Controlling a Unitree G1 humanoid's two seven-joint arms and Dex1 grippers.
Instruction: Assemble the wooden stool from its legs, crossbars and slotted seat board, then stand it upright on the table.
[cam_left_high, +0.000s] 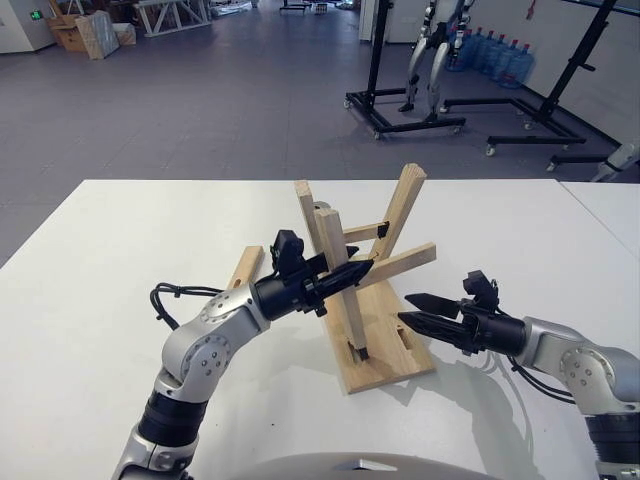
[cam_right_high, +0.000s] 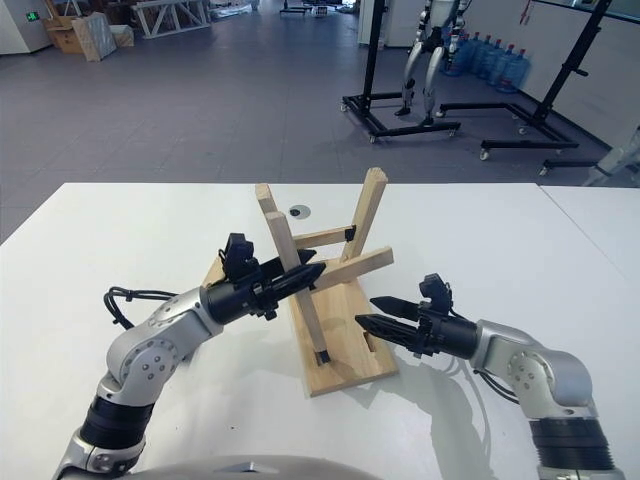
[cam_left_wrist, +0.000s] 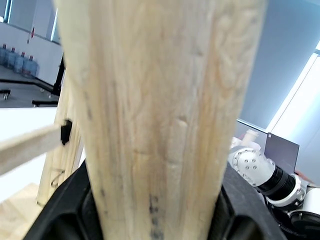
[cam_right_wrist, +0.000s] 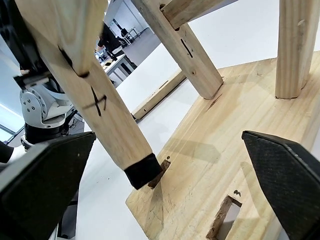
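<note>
Seat board (cam_left_high: 392, 372): flat on the table (cam_left_high: 100, 260), slots upward.
Front leg (cam_left_high: 349, 312): tilted, black-tipped foot at a slot near the board's front edge.
Left gripper (cam_left_high: 355, 271): above the board, pinching the front leg at mid-height.
Right gripper (cam_left_high: 403, 308): fingers spread, holding nothing, just beside the board's right edge.
Loose bar (cam_left_high: 245, 268): on the table, left of the board.
Two rear legs with crossbars (cam_left_high: 400, 265): standing on the board's far half.

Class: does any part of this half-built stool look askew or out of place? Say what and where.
The leg held in the left claw leans, its black-tipped end only at the mouth of its slot in the seat board, not seated. One loose wooden piece lies on the table beside it.
</note>
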